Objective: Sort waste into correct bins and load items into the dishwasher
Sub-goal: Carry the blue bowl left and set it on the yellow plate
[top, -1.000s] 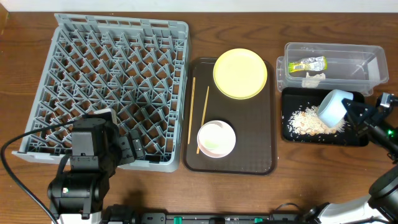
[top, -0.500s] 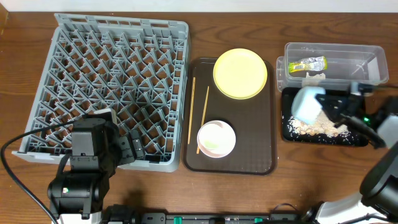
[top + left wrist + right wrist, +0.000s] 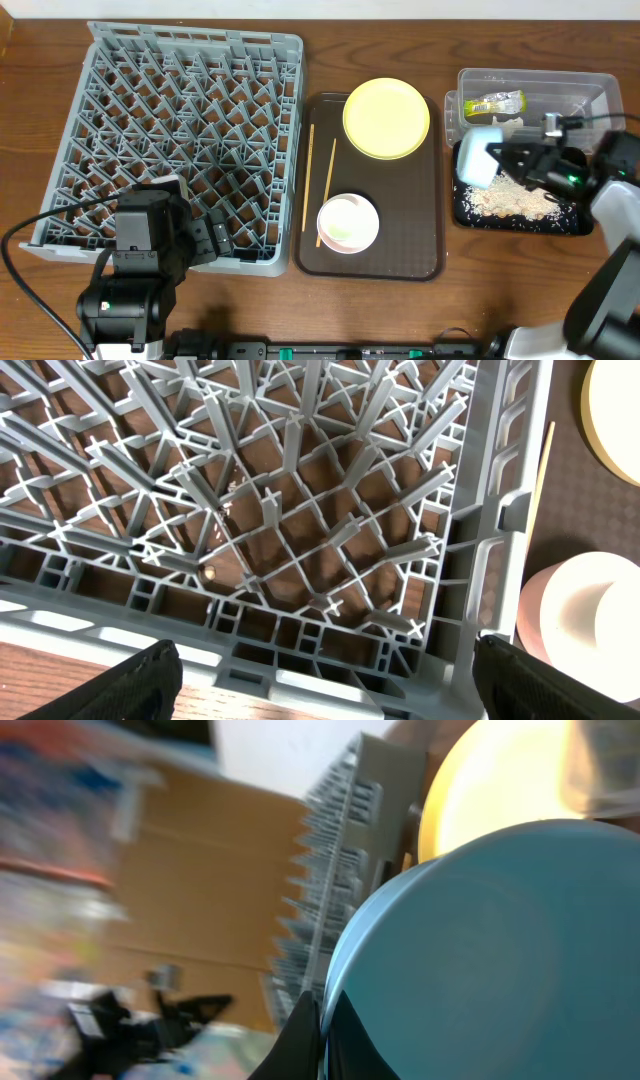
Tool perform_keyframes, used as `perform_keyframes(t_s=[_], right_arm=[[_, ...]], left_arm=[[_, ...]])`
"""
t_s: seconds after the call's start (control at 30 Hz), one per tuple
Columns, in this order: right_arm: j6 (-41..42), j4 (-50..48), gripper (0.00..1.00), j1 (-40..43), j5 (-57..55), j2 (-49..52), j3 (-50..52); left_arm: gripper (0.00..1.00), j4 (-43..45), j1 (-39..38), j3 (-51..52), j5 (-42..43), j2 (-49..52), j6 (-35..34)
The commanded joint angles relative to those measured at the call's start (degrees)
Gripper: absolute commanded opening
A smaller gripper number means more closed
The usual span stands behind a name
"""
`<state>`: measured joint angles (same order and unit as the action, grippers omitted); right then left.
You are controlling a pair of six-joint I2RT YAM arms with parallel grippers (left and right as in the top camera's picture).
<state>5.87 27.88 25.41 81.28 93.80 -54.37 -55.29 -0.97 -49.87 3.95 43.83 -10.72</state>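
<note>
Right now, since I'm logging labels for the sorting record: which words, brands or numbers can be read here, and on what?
No text is legible in any view.
green-yellow wrapper in the clear tub: printed, but too small to read.
colourful patch in the right wrist view: too blurred to read.

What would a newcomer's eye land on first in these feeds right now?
The light blue bowl, tipped on its side in the right gripper above the black tray, with beige crumbs scattered below. Next, the big grey dish rack filling the left, no dishes visible in it.
</note>
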Motion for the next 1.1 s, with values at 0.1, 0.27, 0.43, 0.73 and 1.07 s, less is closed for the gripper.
perform_keyframes(t_s=[0.1, 0.27, 0.43, 0.73, 1.07], right_arm=[[0.72, -0.11, 0.01, -15.85, -28.33, -12.41, -3.02], [-1.88, -5.16, 0.01, -29.03, -49.70, -13.64, -4.57], [-15.61, -12.00, 0.01, -41.55, -68.85, -11.28, -4.57], [-27.39, -21.92, 0.01, -50.29, -77.13, 0.63, -4.57], [-26.58, -32.41, 0.01, -50.36, -78.82, 12.00, -4.57]], left_arm=[[0.93, -0.17, -0.07, -1.09, -0.07, -0.11, -0.70], [0.93, -0.13, -0.07, -1.09, -0.07, -0.11, -0.70], [0.93, -0.20, -0.07, -1.09, -0.07, -0.11, -0.70], [0.93, -0.22, -0.07, -1.09, -0.07, -0.11, -0.70], [0.94, -1.11, -0.07, -1.09, -0.09, -0.11, -0.70]])
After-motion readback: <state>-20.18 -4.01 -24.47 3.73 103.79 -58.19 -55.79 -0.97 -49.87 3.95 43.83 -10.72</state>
